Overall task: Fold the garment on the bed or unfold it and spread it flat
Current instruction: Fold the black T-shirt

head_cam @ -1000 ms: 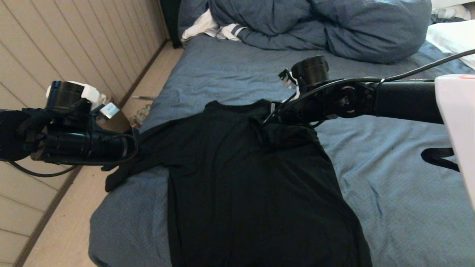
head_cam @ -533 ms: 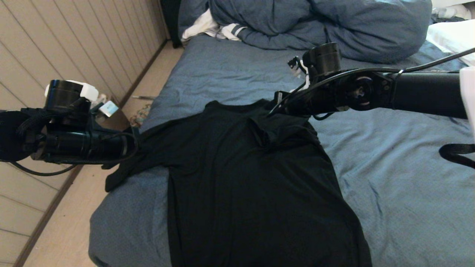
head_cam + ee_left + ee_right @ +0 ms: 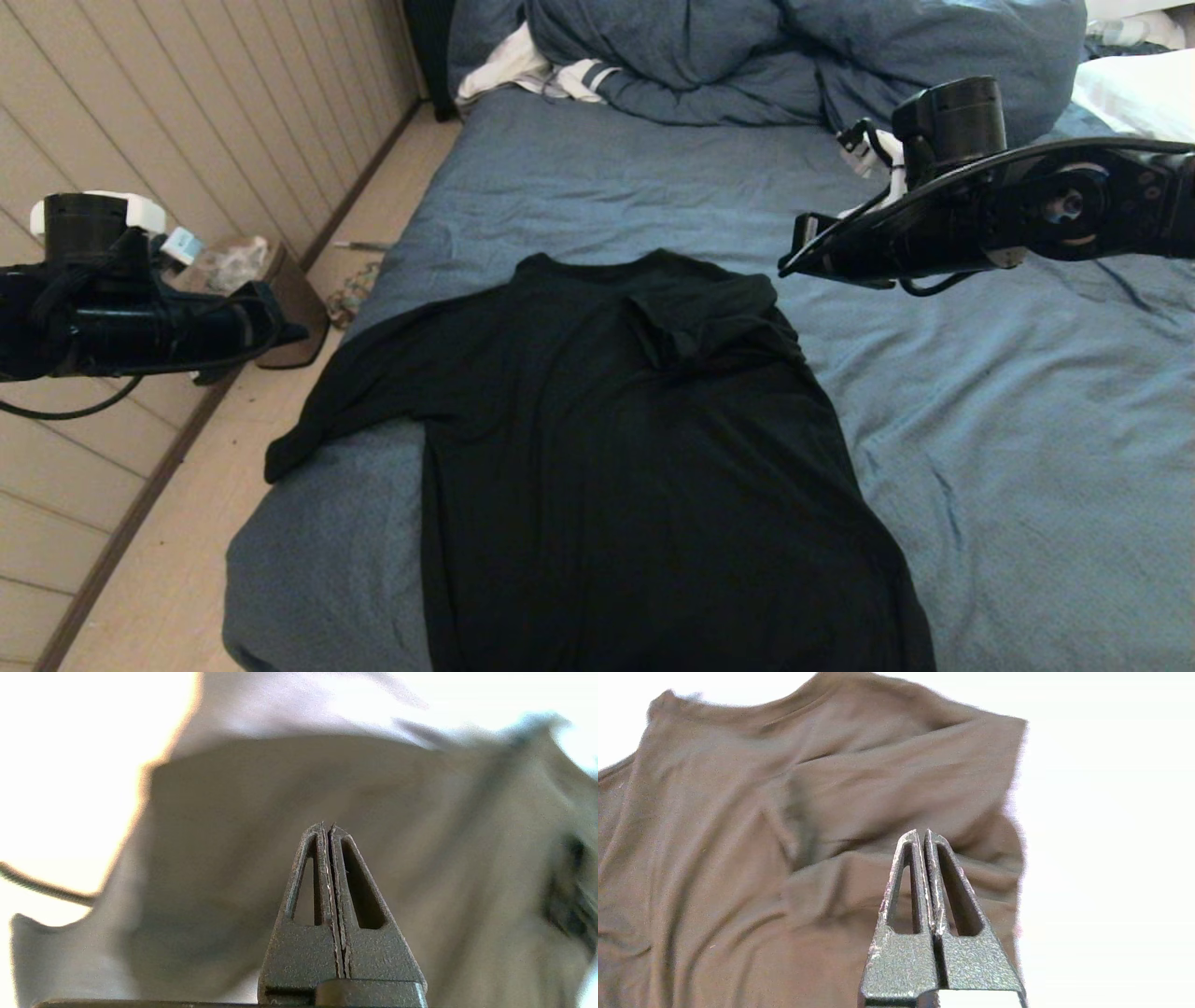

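1. A bulky blue duvet (image 3: 803,65) and a white stripe-cuffed cloth (image 3: 541,73) lie at the far end of the slate-blue sheeted bed (image 3: 1008,448), well clear of the shirt.
2. The plain black short-sleeved T-shirt (image 3: 635,457) lies flat mid-bed, collar toward the duvet, hem nearest the camera; its right sleeve is folded inward.
3. The left gripper (image 3: 280,331) hovers beyond the bed's edge, the right gripper (image 3: 789,271) just beside the folded sleeve; both are closed and empty.

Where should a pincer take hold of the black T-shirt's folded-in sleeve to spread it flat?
At the sleeve's free hem on the T-shirt, where it lies doubled over the chest. Come from the robot's right with the right pincer, probably: the flap opens rightward onto bare bed.
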